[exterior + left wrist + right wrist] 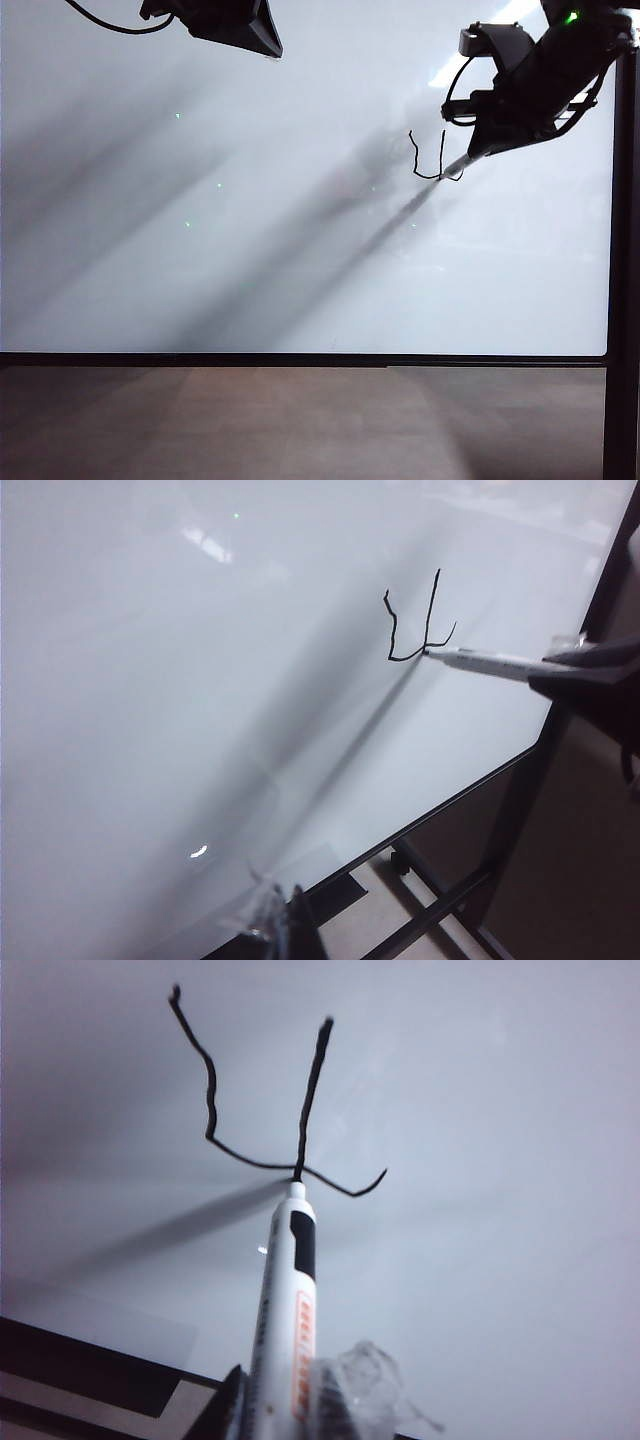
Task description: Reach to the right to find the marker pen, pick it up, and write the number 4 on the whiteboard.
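At the far left of the exterior view the left gripper [262,40] hangs over the top edge of the whiteboard [200,220], well apart from the writing; in its own wrist view only blurred finger ends show [275,920], and whether they are spread or pressed together cannot be told; idle there, it threatens nothing unless it drifts down into the board.

Right of centre the number 4 [432,158] stands small on the board: a wobbly left stroke, a crossbar and an upright that so far reaches only down to the bar. The black tip of the marker pen [285,1310] touches the board at that crossing; the right gripper [285,1415], reaching in from the upper right, is pinched on the barrel near its back end.

The chief risk, as I judge it, lies in the tail of the upright: the pen is held far from its tip, so pressure could swivel it in the fingers and bend the line; too little pressure and the stroke skips; too long a pull and the digit reads badly; lifting off at a slant could smear the wet crossbar.
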You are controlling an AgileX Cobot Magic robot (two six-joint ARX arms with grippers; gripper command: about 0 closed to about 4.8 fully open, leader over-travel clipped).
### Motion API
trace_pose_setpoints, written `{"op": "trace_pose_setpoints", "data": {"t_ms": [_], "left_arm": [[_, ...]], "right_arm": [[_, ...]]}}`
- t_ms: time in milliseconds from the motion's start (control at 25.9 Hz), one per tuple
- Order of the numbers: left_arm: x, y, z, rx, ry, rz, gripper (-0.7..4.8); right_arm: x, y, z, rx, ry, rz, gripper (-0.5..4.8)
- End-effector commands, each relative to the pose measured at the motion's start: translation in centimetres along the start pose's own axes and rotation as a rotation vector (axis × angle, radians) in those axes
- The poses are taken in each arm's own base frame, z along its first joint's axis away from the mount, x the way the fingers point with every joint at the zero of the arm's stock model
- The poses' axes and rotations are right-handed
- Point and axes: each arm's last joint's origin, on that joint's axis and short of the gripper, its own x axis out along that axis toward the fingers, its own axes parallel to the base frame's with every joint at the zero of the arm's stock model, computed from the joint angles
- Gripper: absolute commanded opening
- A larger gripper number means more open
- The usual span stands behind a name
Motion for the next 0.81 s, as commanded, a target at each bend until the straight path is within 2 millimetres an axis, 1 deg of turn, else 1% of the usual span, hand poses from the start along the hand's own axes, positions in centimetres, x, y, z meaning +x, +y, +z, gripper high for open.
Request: {"op": "trace_pose_setpoints", "data": {"t_ms": [39,347,579,656,733,810], "left_arm": [[-0.2,0.0,0.3,0.0,-0.016,0.0,-0.05],[-0.2,0.0,0.3,0.0,-0.016,0.0,-0.05],[-0.2,0.0,0.3,0.0,-0.016,0.0,-0.05],[-0.2,0.0,0.3,0.0,-0.016,0.0,-0.05],[-0.2,0.0,0.4,0.0,-0.021,0.0,-0.05],[-0.7,0.1,0.8,-0.001,-0.041,0.001,-0.05]], "right_arm": [[0.3,0.0,-0.1,-0.001,-0.004,-0.005,-0.06],[1.5,0.2,-1.5,0.001,0.055,0.001,-0.05],[1.8,0.2,-2.0,0.0,0.076,0.003,-0.06],[1.5,0.2,-1.5,0.0,0.055,0.003,-0.05],[0.2,0.1,-0.2,0.001,0.012,0.006,-0.05],[-2.1,-0.1,1.7,0.002,-0.039,0.003,-0.06]]}}
